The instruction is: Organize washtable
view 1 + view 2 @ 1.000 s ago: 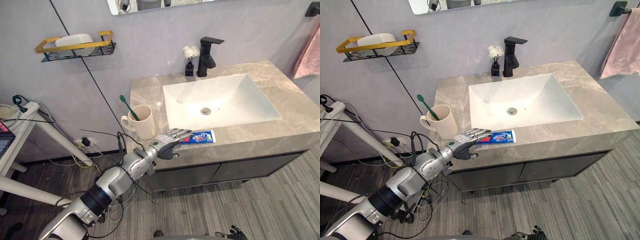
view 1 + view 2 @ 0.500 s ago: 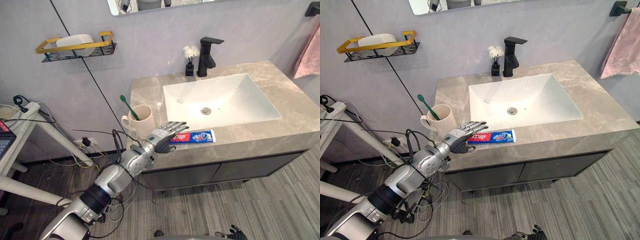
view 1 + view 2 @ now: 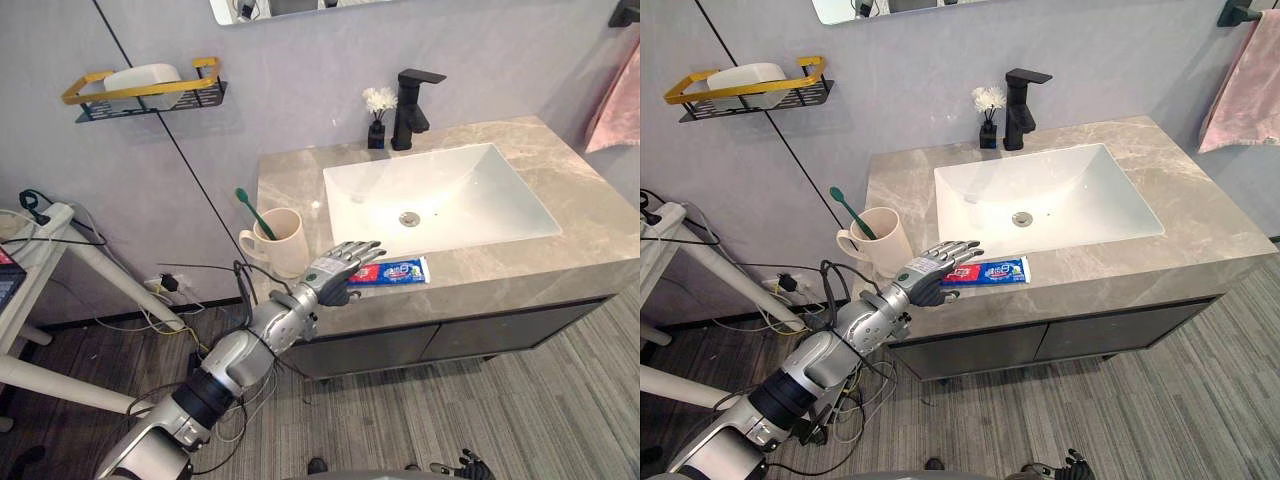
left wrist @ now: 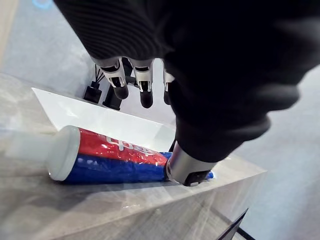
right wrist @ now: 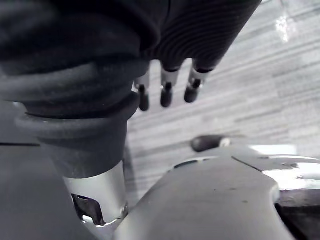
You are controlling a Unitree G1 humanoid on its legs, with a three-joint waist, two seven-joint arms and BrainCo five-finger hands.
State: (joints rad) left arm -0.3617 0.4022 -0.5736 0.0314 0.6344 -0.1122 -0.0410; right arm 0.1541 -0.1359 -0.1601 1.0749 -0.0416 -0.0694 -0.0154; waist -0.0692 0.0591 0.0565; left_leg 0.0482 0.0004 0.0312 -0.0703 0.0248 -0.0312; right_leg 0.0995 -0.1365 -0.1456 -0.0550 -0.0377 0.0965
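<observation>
At the front edge of the grey stone countertop (image 3: 290, 180), just ahead of the white sink (image 3: 500, 215), a red-and-blue toothpaste tube (image 3: 402, 271) lies flat, its length running along the counter edge. The white cap (image 4: 62, 152) points toward the robot's left side, and the flat end points right.

The left hand (image 3: 338, 274) reaches in from the lower left and sits over the cap end of the tube. Its fingers (image 4: 120, 80) are straight and slightly spread above the tube, while the thumb (image 4: 186, 169) hangs down on the near side of it. Nothing is gripped, and whether the thumb touches the tube cannot be told.

Left of the hand, a cream cup (image 3: 287, 243) with a handle stands upright near the counter's left edge. A green toothbrush (image 3: 252, 212) leans out of it toward the wall.

At the back of the counter, behind the sink, stand a black faucet (image 3: 414, 98) and, just beside it, a small dark vase of white flowers (image 3: 378, 112). On the wall to the left hangs a black shelf with a yellow rail (image 3: 140, 93), carrying a white object (image 3: 143, 77). A pink towel (image 3: 616, 100) hangs at the far right.

The right hand (image 5: 165, 92) hangs low over the grey plank floor (image 5: 250, 80), with its fingers loosely extended and holding nothing.
</observation>
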